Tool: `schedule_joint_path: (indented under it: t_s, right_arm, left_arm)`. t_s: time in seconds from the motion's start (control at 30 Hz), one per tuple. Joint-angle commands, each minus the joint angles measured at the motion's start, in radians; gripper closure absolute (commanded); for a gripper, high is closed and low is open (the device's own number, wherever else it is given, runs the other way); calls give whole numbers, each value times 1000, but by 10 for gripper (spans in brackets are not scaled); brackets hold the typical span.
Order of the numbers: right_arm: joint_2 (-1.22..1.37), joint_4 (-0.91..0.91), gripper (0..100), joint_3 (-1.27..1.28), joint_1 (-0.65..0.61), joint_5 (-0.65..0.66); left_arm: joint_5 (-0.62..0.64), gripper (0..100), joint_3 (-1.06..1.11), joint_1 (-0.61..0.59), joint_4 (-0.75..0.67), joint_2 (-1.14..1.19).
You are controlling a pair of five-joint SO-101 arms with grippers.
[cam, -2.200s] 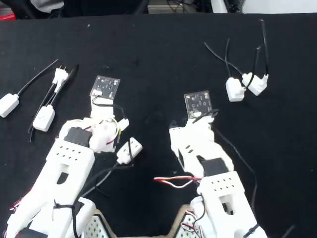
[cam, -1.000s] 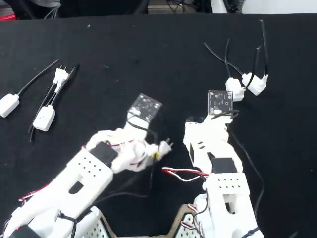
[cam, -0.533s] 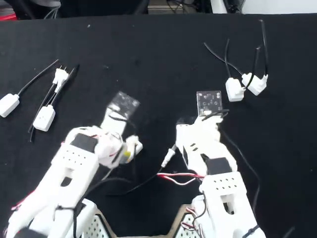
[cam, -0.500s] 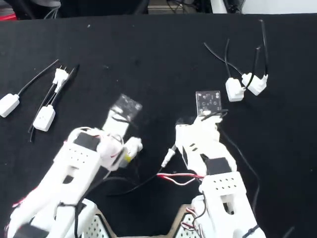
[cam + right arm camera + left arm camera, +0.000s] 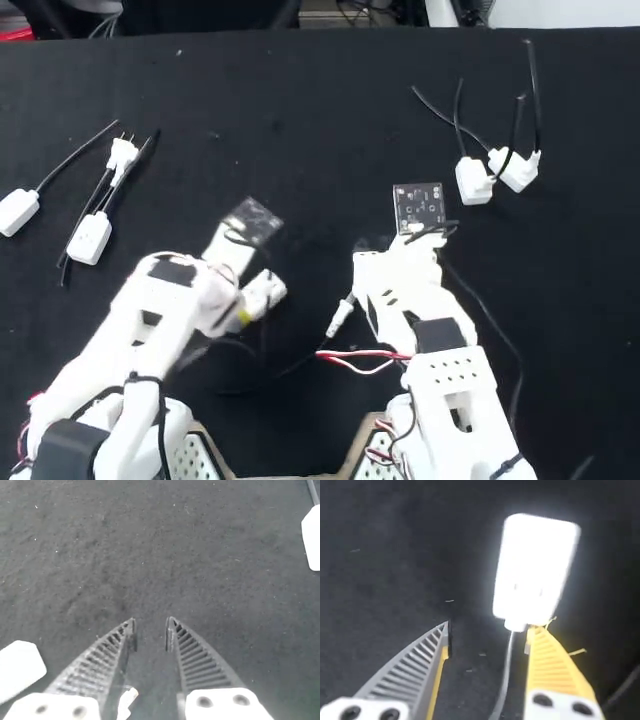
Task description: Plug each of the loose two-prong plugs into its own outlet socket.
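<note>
High view: left gripper [image 5: 256, 300] open at socket

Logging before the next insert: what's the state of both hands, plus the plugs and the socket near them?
socket: nothing plugged in, ungripped.
left hand: open, astride the socket's cable.
right hand: slightly open, empty.
centre plug: lying loose, unplugged.
far-left plug: lying loose, prongs bare.
</note>
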Motion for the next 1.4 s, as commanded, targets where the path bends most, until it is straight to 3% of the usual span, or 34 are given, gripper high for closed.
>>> schedule_joint_path:
  t_s: [0.0, 0.23, 0.53, 0.87, 1.13, 1.37]
  right_arm:
    - [-27, -26, 910, -15, -15, -3]
    - [-27, -26, 910, -13, -17, -3]
    - [42, -8, 910, -44, -84, -5]
    - [424, 201, 909, -331, -123, -17]
    - [705, 423, 909, -590, -181, -141]
    - [851, 562, 909, -725, -180, -149]
  left_arm:
    - [9, 758, -59, -122, -31, -11]
    - [118, 758, -111, -185, -32, -8]
    - [126, 758, -104, -153, -21, -9]
    - [184, 758, -105, -147, -29, -9]
    - [209, 758, -116, -145, -58, -9]
    - [209, 758, -119, -145, -66, -9]
